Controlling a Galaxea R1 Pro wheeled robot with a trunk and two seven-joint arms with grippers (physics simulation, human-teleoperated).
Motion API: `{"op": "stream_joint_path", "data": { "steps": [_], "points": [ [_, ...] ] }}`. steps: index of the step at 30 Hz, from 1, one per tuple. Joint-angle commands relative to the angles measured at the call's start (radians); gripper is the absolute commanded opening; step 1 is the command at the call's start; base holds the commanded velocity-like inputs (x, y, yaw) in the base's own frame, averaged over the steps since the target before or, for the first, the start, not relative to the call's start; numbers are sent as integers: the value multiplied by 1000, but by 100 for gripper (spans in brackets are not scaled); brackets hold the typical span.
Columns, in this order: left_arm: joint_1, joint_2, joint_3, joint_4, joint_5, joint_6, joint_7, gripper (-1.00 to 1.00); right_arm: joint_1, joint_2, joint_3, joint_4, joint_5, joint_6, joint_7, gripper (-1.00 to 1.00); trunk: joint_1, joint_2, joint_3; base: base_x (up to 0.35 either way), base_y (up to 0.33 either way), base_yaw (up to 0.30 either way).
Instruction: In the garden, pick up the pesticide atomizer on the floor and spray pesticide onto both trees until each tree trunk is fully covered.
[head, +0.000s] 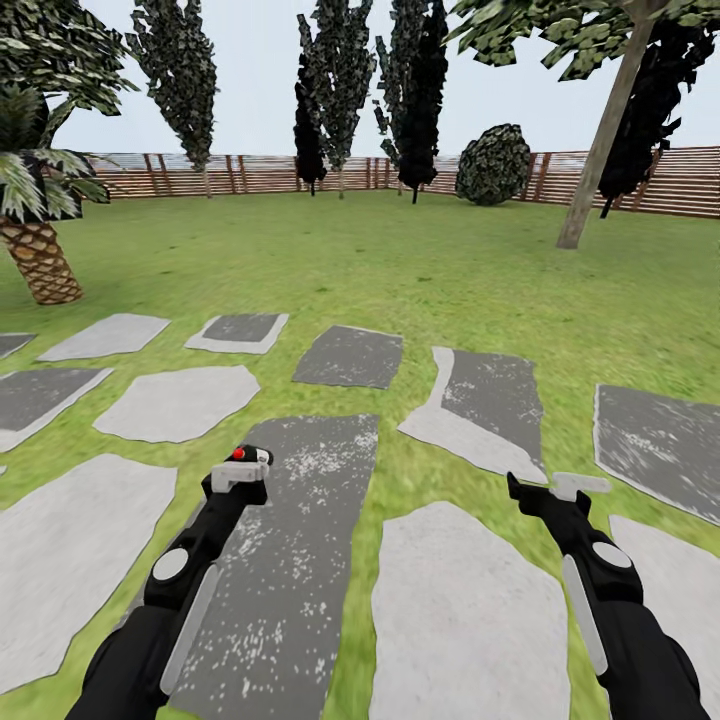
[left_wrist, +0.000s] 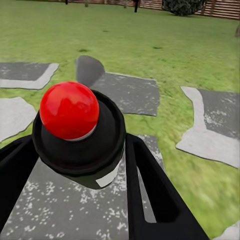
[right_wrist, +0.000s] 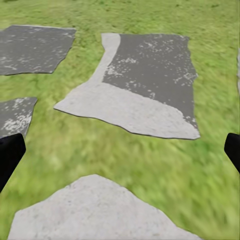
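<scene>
Left wrist view: gripper (left_wrist: 75, 165) clasps round glossy red-domed black atomizer (left_wrist: 77, 132).

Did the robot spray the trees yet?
Not yet. Done: the left gripper already holds the pesticide atomizer. In hand: it is on the stone paving, far from the tree trunk. Left: spraying both trunks.

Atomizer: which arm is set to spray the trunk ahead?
Left. The left gripper already holds the pesticide atomizer between its jaws. The right gripper is open and empty. The tree trunk stands far off, so approach first.
</scene>
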Motion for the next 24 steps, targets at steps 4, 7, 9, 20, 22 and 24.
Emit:
{"op": "stream_joint_path", "data": {
  "steps": [4, 7, 9, 20, 22, 24],
  "points": [
    [0, 0, 1, -1, 7, 6, -4, -100, 0, 0, -2, -1, -1, 6, 3, 100, 0, 0, -1, 0, 0, -128],
    [1, 0, 1, 2, 7, 6, -4, -100, -1, 1, -2, -1, -1, 6, 3, 100, 0, 0, -1, 0, 0, -239],
    [1, 0, 1, 9, 7, 6, -4, -100, 0, 1, -2, -1, -1, 6, 3, 100, 0, 0, -1, 0, 0, -261],
    [1, 0, 1, 25, 7, 5, -4, -100, 0, 0, -4, -1, 0, 6, 3, 100, 0, 0, -1, 4, 0, -251],
    [1, 0, 1, 26, 7, 5, -4, -100, 0, 0, -5, -1, 0, 6, 3, 100, 0, 0, -1, 95, 0, -242],
    [1, 0, 1, 26, 7, 5, -4, -100, 0, 0, -5, -1, 0, 6, 3, 100, 0, 0, -1, 184, 0, -241]
  ]
}}
